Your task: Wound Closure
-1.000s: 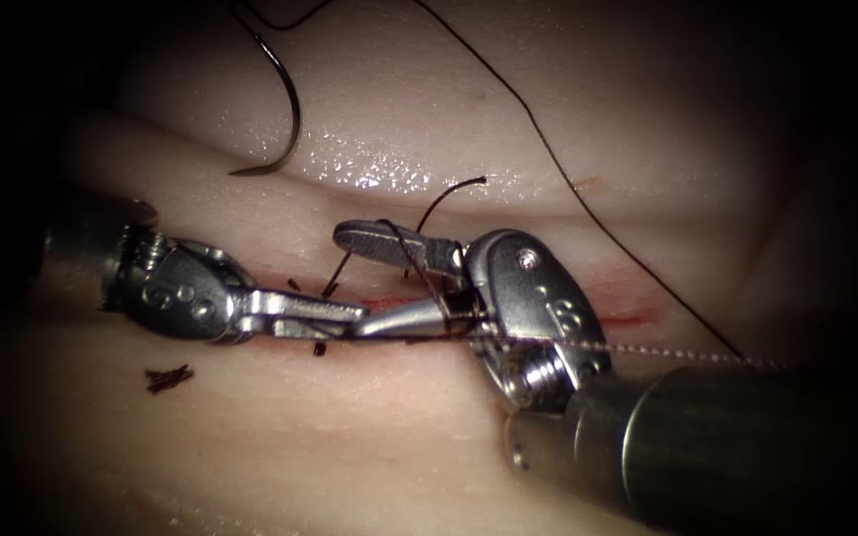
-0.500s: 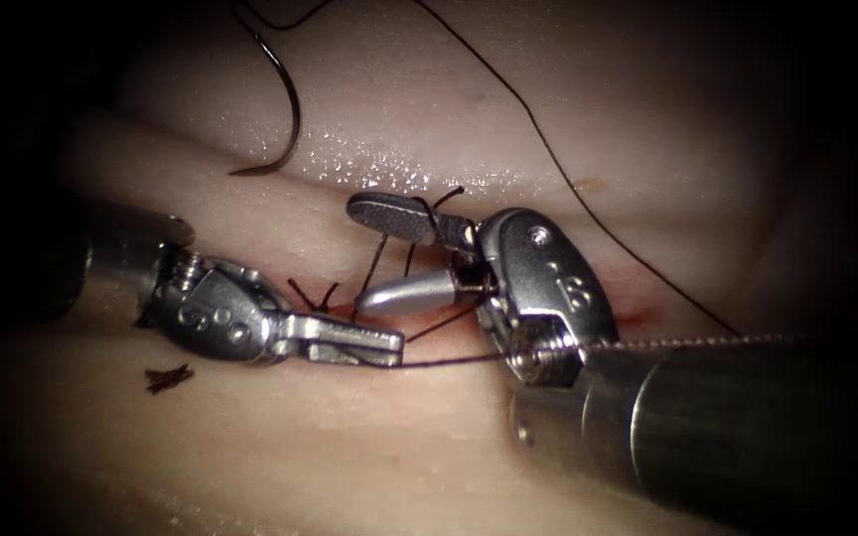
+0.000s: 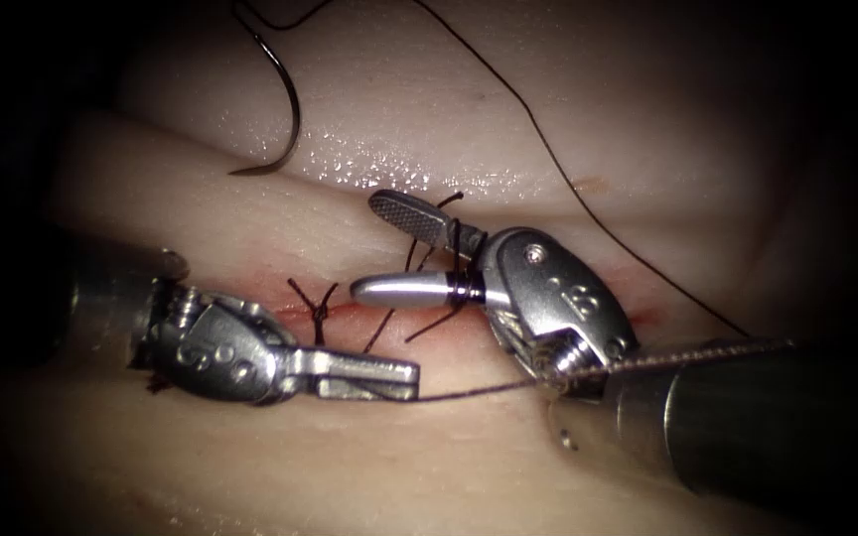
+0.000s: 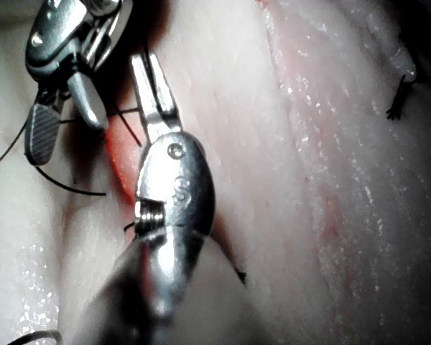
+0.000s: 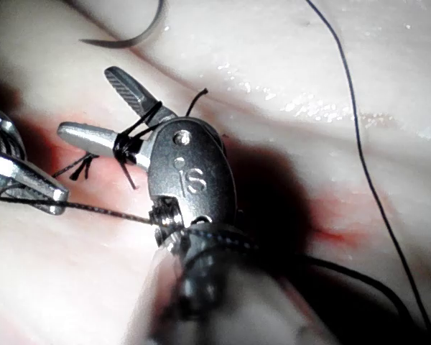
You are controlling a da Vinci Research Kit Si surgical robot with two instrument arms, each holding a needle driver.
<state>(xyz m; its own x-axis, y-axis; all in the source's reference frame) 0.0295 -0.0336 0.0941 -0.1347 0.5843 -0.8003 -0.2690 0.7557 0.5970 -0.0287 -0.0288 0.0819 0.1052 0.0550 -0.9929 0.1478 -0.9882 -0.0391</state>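
Tissue (image 3: 469, 89): the cut (image 3: 350, 308) runs left to right, between the two tools.
Right gripper (image 3: 389, 248): spread apart, thread (image 3: 456, 260) wrapped round both jaws.
Left gripper (image 3: 394, 377): clamped on the thread, just left of and below the right one.
Needle (image 3: 285, 99): lies free on the tissue, beyond the cut, nearer the left gripper.

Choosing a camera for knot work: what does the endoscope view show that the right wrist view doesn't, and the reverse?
Endoscope view: the needle, its whole curve lying free on the tissue above the cut, held by neither tool. Right wrist view: up close, the thread wound round the base of the open jaws of the right tool, which grip nothing. Both: the left tool shut on the thread, and a tied stitch across the cut.
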